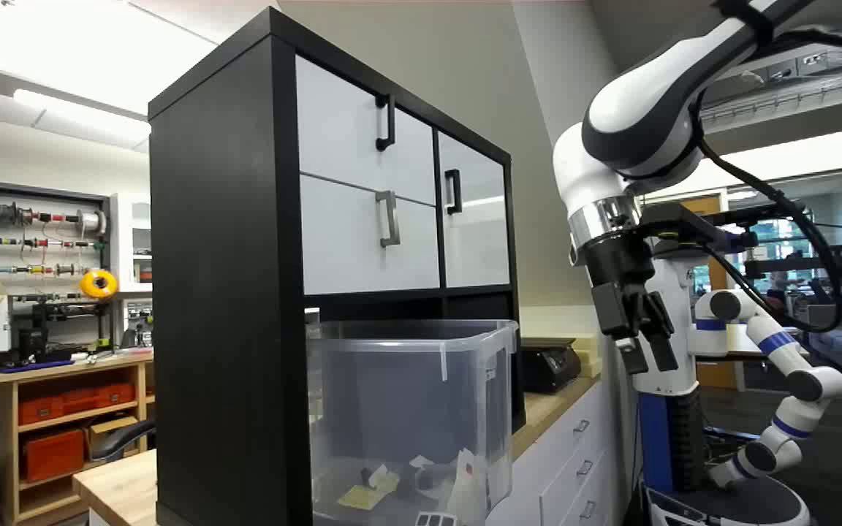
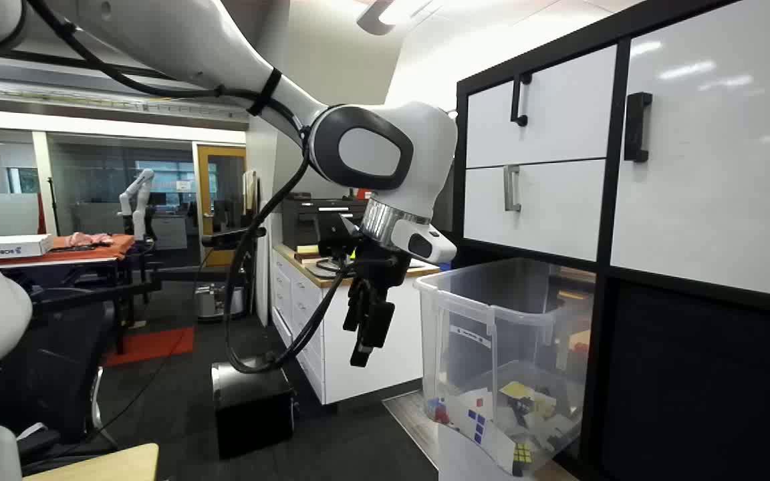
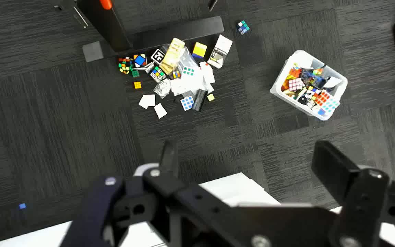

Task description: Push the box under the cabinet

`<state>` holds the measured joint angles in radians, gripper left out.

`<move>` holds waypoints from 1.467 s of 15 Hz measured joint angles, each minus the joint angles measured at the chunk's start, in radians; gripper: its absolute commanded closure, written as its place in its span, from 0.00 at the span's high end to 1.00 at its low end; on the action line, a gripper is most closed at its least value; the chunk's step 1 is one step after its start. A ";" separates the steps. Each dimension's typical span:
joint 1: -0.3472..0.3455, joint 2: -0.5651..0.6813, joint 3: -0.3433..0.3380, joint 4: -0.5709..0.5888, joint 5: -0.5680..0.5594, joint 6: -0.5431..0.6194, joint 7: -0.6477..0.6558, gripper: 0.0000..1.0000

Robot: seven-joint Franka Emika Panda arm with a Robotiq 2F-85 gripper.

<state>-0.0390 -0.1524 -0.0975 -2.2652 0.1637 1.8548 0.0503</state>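
Dark carpet (image 3: 74, 130) strewn with puzzle cubes (image 3: 158, 73), paper scraps (image 3: 160, 110). Box (image 1: 406, 409) stands at lower bay (image 1: 384, 311) of cabinet (image 1: 348, 241), below drawers (image 2: 549, 113), front part jutting out; seems lined up so straight shove could send it in. Gripper (image 3: 245, 151) hangs apart from box, out in front, angled downward, jaws spread, nothing between them: likely placed on exposed side to press inward, pushing needing no grasp. Loose items (image 1: 368, 491) inside box may slide once it moves.
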 measured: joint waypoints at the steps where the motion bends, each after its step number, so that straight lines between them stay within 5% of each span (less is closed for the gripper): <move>1: 0.000 0.000 0.000 0.000 0.000 0.000 0.000 1.00; 14: 0.000 0.002 0.004 0.000 -0.001 0.016 -0.004 1.00; 22: 0.000 0.005 0.016 -0.047 -0.006 0.312 -0.138 1.00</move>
<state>-0.0386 -0.1475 -0.0818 -2.3127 0.1577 2.1673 -0.0872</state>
